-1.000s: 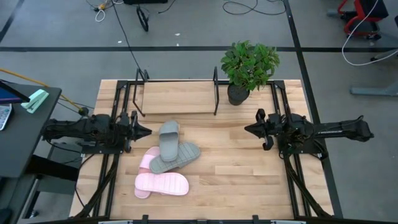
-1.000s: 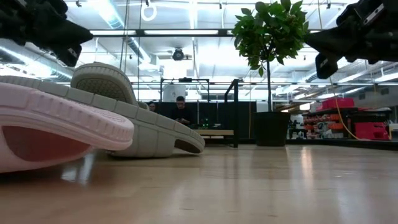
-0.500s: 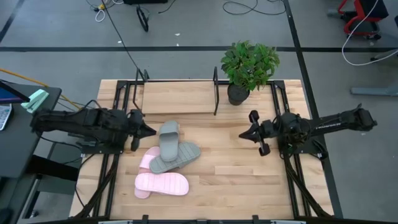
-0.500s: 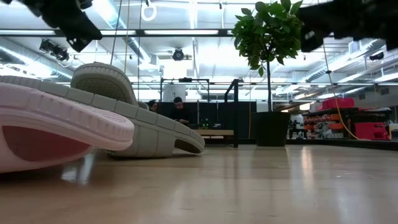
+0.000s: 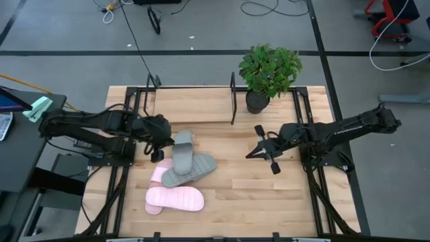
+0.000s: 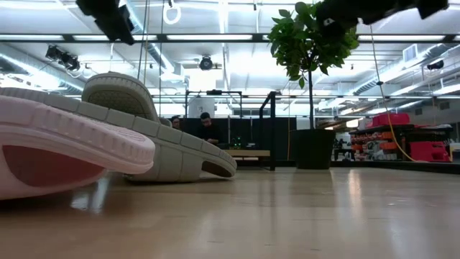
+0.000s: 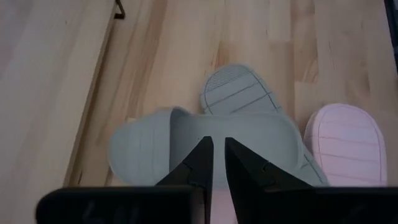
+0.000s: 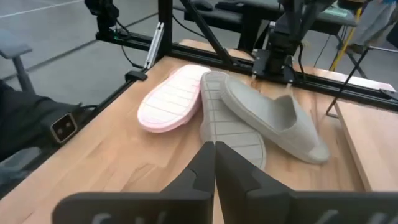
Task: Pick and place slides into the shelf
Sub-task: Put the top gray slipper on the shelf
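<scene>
Four slides lie in a heap left of the table's middle. One sage slide (image 5: 182,149) (image 7: 261,137) sits strap up, resting across a second sage slide (image 5: 196,168) (image 7: 239,93) that lies sole up. One pink slide (image 5: 161,171) (image 7: 345,143) sits partly under them, and the other (image 5: 176,198) lies nearer the near edge. The shelf (image 5: 191,106) stands at the far edge. My left gripper (image 5: 163,141) (image 7: 217,155) hovers slightly open above the upper sage slide, pointing down. My right gripper (image 5: 250,154) (image 8: 214,152) is shut, in the air right of the heap, pointing at it.
A potted plant (image 5: 269,70) (image 6: 313,86) stands at the far edge, right of the shelf. Black arm frames run along the table's left and right sides. Bare wood (image 5: 269,195) lies between the heap and the right arm.
Both arms have reached in toward the table's middle and risen. The left gripper has moved right over the upper sage slide and tipped downward. The right gripper has moved left and a little toward the near edge. The slides have stayed put.
</scene>
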Controlling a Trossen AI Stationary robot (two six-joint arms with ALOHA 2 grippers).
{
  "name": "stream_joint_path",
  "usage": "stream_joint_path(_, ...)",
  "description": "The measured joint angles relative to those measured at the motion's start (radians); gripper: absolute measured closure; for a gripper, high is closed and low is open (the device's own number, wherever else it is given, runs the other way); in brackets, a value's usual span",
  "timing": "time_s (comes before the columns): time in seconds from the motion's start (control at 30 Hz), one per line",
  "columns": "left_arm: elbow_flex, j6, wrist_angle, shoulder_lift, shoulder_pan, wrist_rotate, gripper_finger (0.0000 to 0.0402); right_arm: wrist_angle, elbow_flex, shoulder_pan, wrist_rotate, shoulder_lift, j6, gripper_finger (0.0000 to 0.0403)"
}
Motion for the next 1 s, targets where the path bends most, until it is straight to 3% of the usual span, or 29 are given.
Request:
stream_joint_path(0.2, 0.049, 0.048, 0.018, 0.051, 0.0, 0.0, 0.035, -0.006, 0.078, 0.016, 0.003, 0.14, -0.075, 0.0379)
stream_joint_path(0.43, 0.054, -0.025, 0.04, 0.066, 0.0, 0.018, 0.0352, -0.012, 0.134, 0.016, 0.022, 0.259, -0.059, 0.035)
stream_joint_path(0.6, 0.053, 0.027, -0.054, 0.07, 0.0, 0.009, 0.0356, -0.007, 0.199, 0.005, 0.025, 0.308, -0.058, 0.0324)
stream_joint_path(0.73, 0.053, 0.045, -0.128, 0.096, 0.0, -0.056, 0.0367, -0.014, 0.247, 0.005, 0.051, 0.347, -0.055, 0.0311)
stream_joint_path(1.0, 0.054, 0.053, -0.164, 0.192, 0.033, -0.077, 0.0372, -0.044, 0.28, 0.005, 0.106, 0.415, -0.097, 0.0291)
